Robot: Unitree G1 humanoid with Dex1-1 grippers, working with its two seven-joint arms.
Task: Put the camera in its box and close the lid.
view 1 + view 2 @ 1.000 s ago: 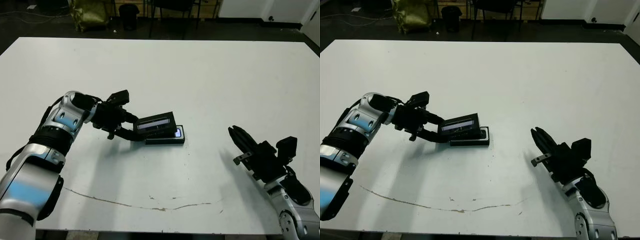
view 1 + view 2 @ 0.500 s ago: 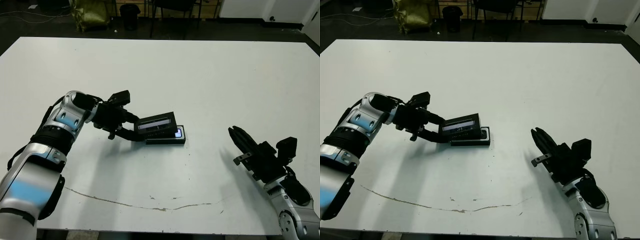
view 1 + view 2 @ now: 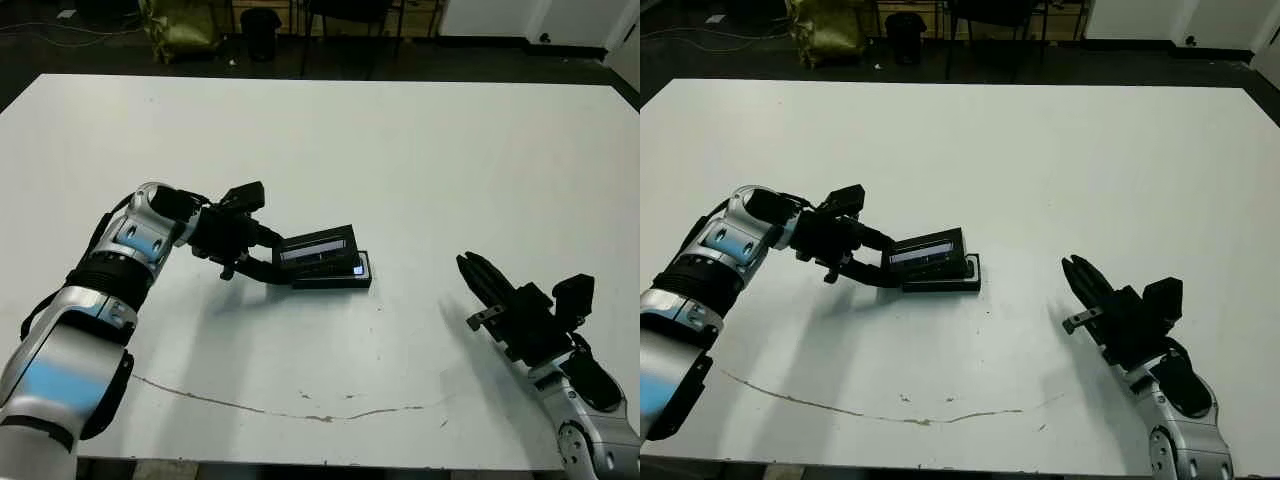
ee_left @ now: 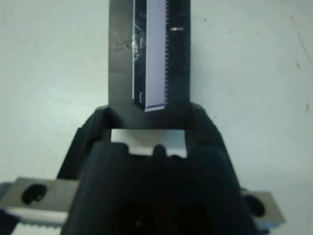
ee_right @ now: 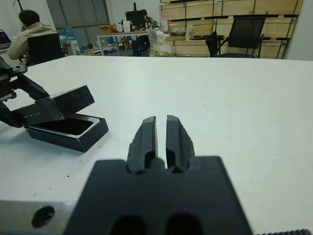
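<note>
camera (image 3: 357, 268) mostly hidden under lid (image 3: 318, 246)

Lid (image 3: 316, 246) tilted over box (image 3: 334, 279), right claw (image 3: 478, 279) well right.

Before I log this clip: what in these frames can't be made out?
- Most of the camera: the tilted lid hides it in both eye views; only a bluish glint shows.
- The box interior: dark and partly under the lid in the right wrist view.
- The lid's small markings: blurred in the left wrist view.
- How the left end effector grips the lid: covered by its own body there.
</note>
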